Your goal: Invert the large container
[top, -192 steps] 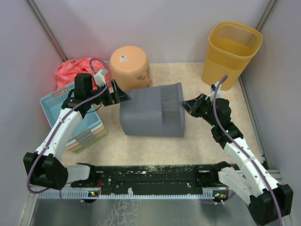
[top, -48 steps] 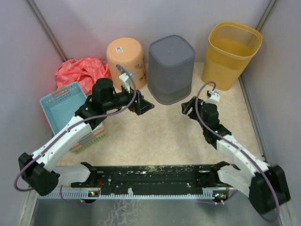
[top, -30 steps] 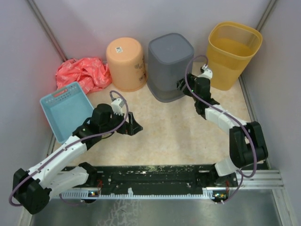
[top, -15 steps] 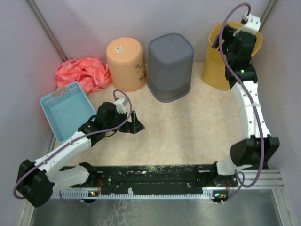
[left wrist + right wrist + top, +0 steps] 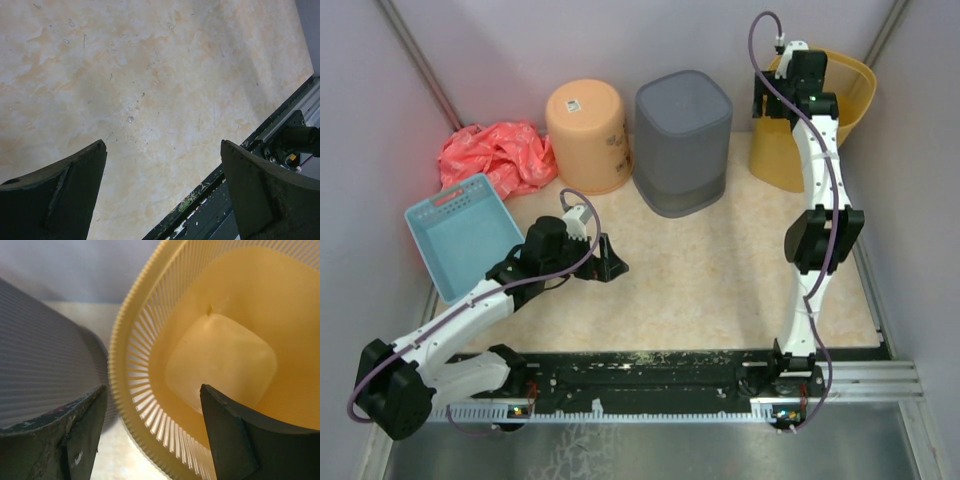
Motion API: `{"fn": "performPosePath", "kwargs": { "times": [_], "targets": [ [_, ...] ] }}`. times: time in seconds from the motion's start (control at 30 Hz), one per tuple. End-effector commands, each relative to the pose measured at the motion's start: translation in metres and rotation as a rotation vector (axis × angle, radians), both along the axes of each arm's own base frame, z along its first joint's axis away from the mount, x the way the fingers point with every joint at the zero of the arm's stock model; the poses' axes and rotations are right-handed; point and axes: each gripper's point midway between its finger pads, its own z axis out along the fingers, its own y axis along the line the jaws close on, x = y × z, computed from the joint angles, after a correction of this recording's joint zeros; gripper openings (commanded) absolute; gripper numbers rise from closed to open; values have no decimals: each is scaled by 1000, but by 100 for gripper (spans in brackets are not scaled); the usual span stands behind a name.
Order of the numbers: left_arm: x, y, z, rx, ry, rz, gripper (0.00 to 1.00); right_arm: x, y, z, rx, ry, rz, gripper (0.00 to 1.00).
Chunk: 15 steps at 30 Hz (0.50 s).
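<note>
Jaws of right gripper (image 5: 152,390) gape astride rim of yellow slatted plastic basket (image 5: 220,355); left gripper (image 5: 162,145) jaws likewise wide; grey ribbed plastic container (image 5: 683,140) stands inverted.

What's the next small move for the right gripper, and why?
Probably close the right gripper on the rim of the yellow basket: its open jaws straddle that wall, one finger outside and one inside, and the basket stands mouth-up.
</note>
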Motion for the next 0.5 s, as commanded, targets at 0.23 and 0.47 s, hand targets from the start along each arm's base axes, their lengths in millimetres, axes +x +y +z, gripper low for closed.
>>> {"fn": "performPosePath", "kwargs": {
  "times": [0.23,0.47],
  "targets": [
    [12,-15,18,-33,-49,-37,100,-53,-5,-3,-57,106,27,56],
    [17,-26,21,-41,-45,-75,100,-93,2,-4,21,115,11,17]
  ]
}}
